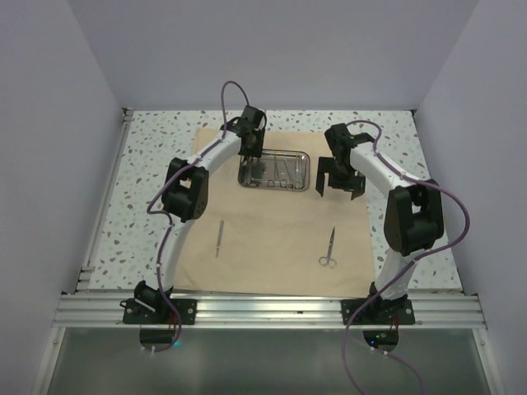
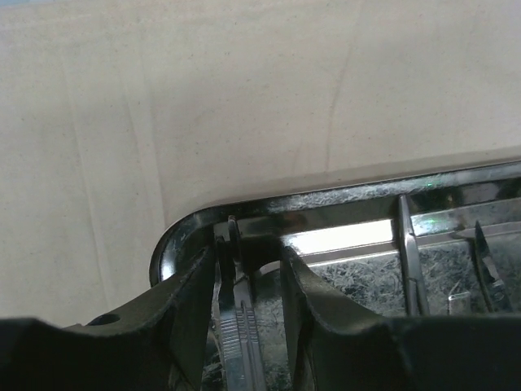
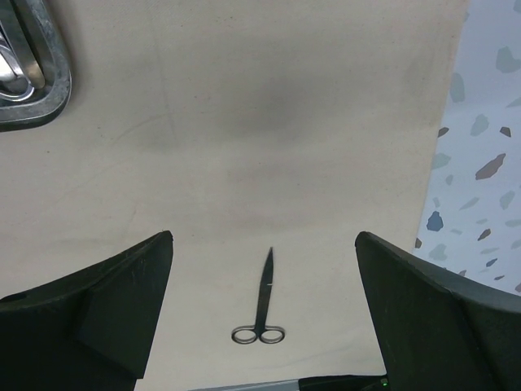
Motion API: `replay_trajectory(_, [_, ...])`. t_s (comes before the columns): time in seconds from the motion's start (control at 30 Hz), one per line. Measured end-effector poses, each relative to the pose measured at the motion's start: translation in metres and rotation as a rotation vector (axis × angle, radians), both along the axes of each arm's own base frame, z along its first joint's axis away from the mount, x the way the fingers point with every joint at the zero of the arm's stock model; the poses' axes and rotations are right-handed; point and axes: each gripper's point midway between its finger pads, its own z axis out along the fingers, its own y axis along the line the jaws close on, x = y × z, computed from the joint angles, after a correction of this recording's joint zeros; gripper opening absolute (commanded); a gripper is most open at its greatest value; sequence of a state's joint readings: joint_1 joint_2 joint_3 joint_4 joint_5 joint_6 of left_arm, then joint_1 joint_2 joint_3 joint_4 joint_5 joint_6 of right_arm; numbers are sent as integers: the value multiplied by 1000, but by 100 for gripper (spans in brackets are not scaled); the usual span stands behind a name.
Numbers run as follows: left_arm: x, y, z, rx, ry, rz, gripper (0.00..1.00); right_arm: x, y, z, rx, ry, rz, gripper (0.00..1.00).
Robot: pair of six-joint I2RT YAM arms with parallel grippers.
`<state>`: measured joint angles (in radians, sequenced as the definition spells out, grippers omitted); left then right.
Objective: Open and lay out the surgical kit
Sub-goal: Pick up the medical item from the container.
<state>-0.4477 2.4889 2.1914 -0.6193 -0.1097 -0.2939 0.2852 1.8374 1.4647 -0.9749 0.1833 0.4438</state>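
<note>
The beige cloth wrap lies spread flat, and the steel tray stands on its far half. My left gripper reaches down into the tray's left end. In the left wrist view its fingers straddle a slim ribbed steel instrument in the tray's corner. A gap shows between the instrument and the right finger, so my left gripper is partly open. More instruments lie in the tray. My right gripper hovers open and empty right of the tray. Scissors lie on the cloth.
A slim steel instrument lies on the cloth's left part and the scissors on its right part. Speckled tabletop surrounds the cloth. An aluminium rail runs along the near edge, and walls close in both sides.
</note>
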Motion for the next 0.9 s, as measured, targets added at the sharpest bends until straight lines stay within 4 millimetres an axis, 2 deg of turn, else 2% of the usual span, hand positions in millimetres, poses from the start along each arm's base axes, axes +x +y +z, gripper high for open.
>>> replay_trajectory(0.07, [-5, 2, -8, 9, 19, 0, 40, 0, 1, 0, 5, 2, 1, 98])
replay_trajectory(0.2, [-1, 1, -9, 3, 4, 1, 39, -1, 3, -1, 17, 6, 4, 98])
replay_trajectory(0.47, [8, -4, -10, -5, -18, 2, 27, -4, 3, -4, 17, 15, 4, 99])
replay_trajectory(0.57, [12, -5, -11, -2, -27, 6, 21, -4, 3, -4, 17, 15, 4, 98])
replay_trajectory(0.7, [15, -5, -12, 6, -36, 14, 0, -4, 3, -4, 17, 15, 4, 98])
replay_trajectory(0.9, [15, -5, -12, 9, -38, 15, 0, -4, 3, -4, 18, 16, 4, 98])
